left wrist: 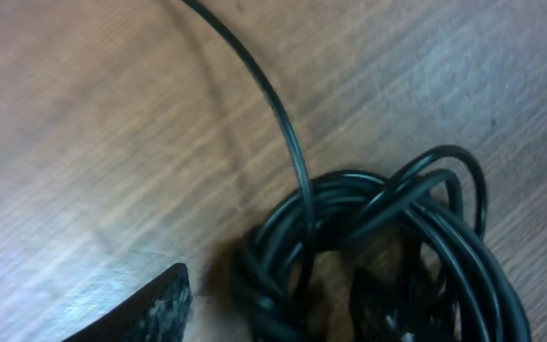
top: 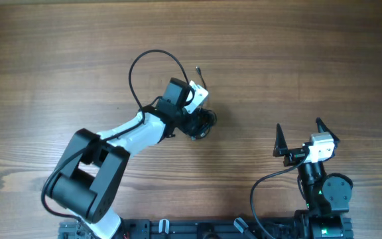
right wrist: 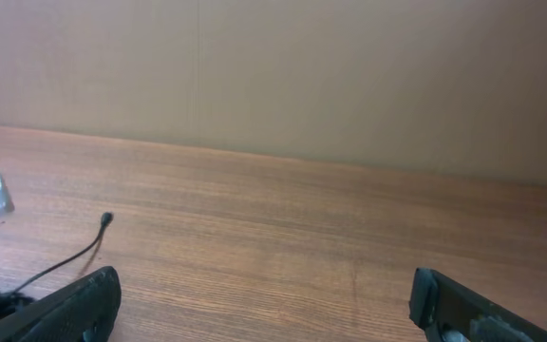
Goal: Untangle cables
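We count two arms and two grippers. There is one knotted bundle of cables (left wrist: 416, 223); we cannot tell how many separate cords are in it.

The bundle lies on the tabletop (top: 323, 53) near the middle, directly under the left gripper (top: 199, 121). In the left wrist view, several glossy black loops are packed together at lower right. One single strand leaves the knot and runs up to the top edge.

One loose cord end with a tiny plug (right wrist: 107, 219) lies flat just beyond the bundle, on its far side. The overhead also shows that plug tip.

Left jaws: two dark tips show, one at bottom centre-right and the other at bottom left of the wrist view, beside the bundle and off the cords. They are apart; we cannot tell whether they are closing.

The right gripper (top: 300, 134) has its jaws wide apart with nothing between them. It sits well apart from the bundle, off to its right.

One thicker black wire loop (top: 159, 52) arcs off the left arm, above the tabletop.

For open room, there is bare wood left, far and right of the bundle, and a clear strip between the two grippers. The right wrist view shows the far edge of the tabletop meeting a plain wall. Both arm bases crowd the near edge.
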Robot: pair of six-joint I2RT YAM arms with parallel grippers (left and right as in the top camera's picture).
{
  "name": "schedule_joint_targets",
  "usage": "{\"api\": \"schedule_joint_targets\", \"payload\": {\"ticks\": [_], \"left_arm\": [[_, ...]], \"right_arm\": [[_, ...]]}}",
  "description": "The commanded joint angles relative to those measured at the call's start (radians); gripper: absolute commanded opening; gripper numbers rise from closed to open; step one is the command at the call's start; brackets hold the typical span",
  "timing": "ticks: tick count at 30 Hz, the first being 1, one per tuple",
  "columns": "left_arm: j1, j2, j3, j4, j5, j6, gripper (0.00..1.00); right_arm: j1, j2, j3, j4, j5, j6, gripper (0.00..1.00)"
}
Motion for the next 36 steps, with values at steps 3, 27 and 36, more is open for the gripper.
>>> {"api": "schedule_joint_targets", "payload": {"ticks": [3,27,36], "left_arm": [[0.002,0.046,-0.002,-0.031,0.045,-0.028,0.29],[-0.017,-0.105,0.01,-0.124,-0.124,-1.157,1.0],[-0.019,-0.087,0.01,-0.126,-0.136,-1.155,0.56]], "right_arm": [[-0.002,0.002,-0.002,0.003,0.013,-0.006,1.0],[-0.002,0.002,-0.002,0.003,0.013,-0.006,1.0],[-0.002,0.002,-0.002,0.003,0.013,-0.006,1.0]]}}
